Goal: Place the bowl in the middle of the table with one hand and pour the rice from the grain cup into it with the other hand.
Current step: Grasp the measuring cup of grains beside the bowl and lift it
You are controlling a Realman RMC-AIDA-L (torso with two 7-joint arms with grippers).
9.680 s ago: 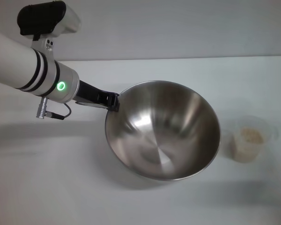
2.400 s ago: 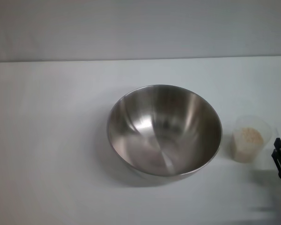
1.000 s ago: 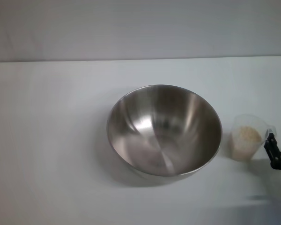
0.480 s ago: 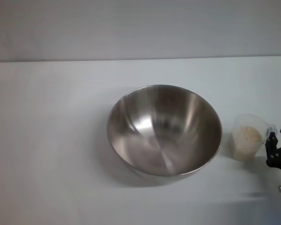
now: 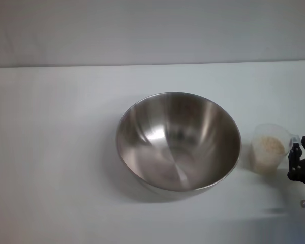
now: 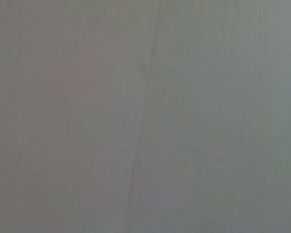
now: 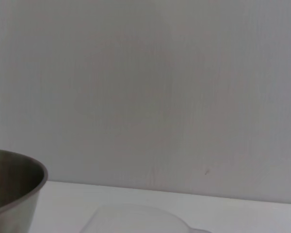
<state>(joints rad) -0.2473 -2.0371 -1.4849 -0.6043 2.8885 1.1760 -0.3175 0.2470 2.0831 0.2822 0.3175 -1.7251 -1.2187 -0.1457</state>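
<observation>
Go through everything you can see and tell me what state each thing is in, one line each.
bowl: upright on the table, empty, nothing holding it.
grain cup: upright to the right of the bowl, apart from it.
rice: all in the grain cup, none poured.
right gripper: at the grain cup's right side, fingers open, not closed on it.
left gripper: out of sight.
</observation>
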